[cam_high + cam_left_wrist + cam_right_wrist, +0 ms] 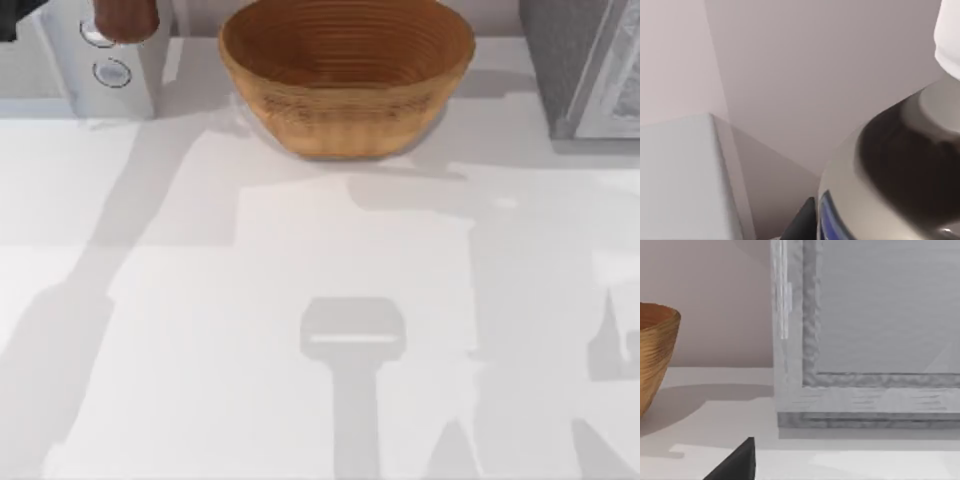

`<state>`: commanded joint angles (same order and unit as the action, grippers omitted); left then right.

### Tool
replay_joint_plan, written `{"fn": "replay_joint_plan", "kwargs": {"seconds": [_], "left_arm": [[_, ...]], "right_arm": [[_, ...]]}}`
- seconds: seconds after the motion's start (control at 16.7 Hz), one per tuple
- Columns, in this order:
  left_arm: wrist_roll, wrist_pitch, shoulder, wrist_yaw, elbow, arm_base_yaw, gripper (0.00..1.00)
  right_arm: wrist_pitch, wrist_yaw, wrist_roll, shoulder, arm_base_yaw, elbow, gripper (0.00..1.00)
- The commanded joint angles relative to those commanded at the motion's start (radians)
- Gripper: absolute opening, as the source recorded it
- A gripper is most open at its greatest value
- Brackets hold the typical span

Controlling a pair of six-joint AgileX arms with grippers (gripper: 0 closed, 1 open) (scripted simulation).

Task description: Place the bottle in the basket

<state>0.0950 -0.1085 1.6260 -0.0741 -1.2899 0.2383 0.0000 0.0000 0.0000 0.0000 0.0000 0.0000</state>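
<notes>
The bottle (125, 18), reddish-brown, hangs at the table's far left corner, above a pale grey appliance. The left wrist view shows it very close: its dark shoulder (900, 165), grey label and white cap. My left gripper (805, 222) is shut on the bottle, with one dark fingertip showing against the label. The basket (345, 75), a wide tan wicker bowl with ringed ribbing, stands at the far middle of the table, to the right of the bottle, with nothing in it. My right gripper (737, 465) is low over the table to the right of the basket (655, 355).
A pale grey appliance (105, 65) with round dials stands under the bottle at the far left. A grey framed appliance (585, 70) fills the far right corner, close to my right gripper. The white tabletop (300, 300) stretches toward the near edge.
</notes>
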Motion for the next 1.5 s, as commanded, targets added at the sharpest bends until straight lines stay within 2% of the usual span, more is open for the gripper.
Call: {"fn": "replay_joint_plan", "kwargs": {"seconds": [0.18, 0.3, 0.48, 0.6, 0.72, 0.96, 1.5], "left_arm": [[-0.061, 0.016, 0.200, 0.308, -0.256, 0.171, 0.00], [-0.097, 0.027, 0.310, 0.484, -0.401, 0.273, 0.00], [-0.139, 0.039, 0.431, 0.677, -0.563, 0.395, 0.00], [-0.157, 0.045, 0.480, 0.752, -0.628, 0.448, 0.00], [-0.165, 0.048, 0.500, 0.784, -0.655, 0.472, 0.00], [-0.165, 0.048, 0.500, 0.784, -0.656, 0.472, 0.00], [-0.159, -0.018, 0.642, 0.737, -0.725, 0.425, 0.00]], "right_arm": [[0.000, 0.000, 0.000, 0.000, 0.000, 0.000, 1.00], [0.000, 0.000, 0.000, 0.000, 0.000, 0.000, 1.00], [0.000, 0.000, 0.000, 0.000, 0.000, 0.000, 1.00], [0.000, 0.000, 0.000, 0.000, 0.000, 0.000, 1.00], [0.000, 0.000, 0.000, 0.000, 0.000, 0.000, 1.00], [0.000, 0.000, 0.000, 0.000, 0.000, 0.000, 1.00], [0.000, 0.000, 0.000, 0.000, 0.000, 0.000, 1.00]]}}
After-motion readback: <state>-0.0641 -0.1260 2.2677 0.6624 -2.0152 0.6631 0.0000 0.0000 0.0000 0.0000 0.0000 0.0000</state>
